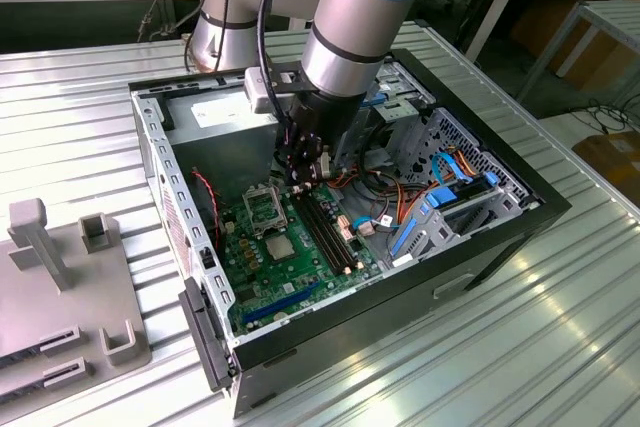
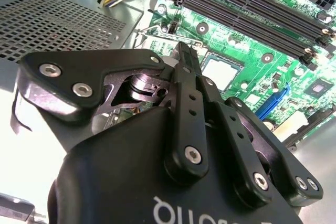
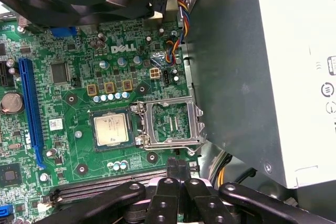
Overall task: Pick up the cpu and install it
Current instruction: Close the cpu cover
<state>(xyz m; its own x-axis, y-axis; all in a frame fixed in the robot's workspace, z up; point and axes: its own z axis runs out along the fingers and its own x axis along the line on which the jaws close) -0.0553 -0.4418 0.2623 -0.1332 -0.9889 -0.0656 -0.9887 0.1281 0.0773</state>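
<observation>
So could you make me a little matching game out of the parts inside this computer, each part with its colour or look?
Parts:
1. chip
2. card slot
3. memory slots
4. metal frame

Looks:
A. blue, one long strip
B. black, long, lying side by side
C. bare metal square with an open middle, beside the chip
D. silver top, lying flat on the green board

Pairs: 1-D, 2-A, 3-B, 4-C

One cpu, one open socket plate, one blue slot.
</observation>
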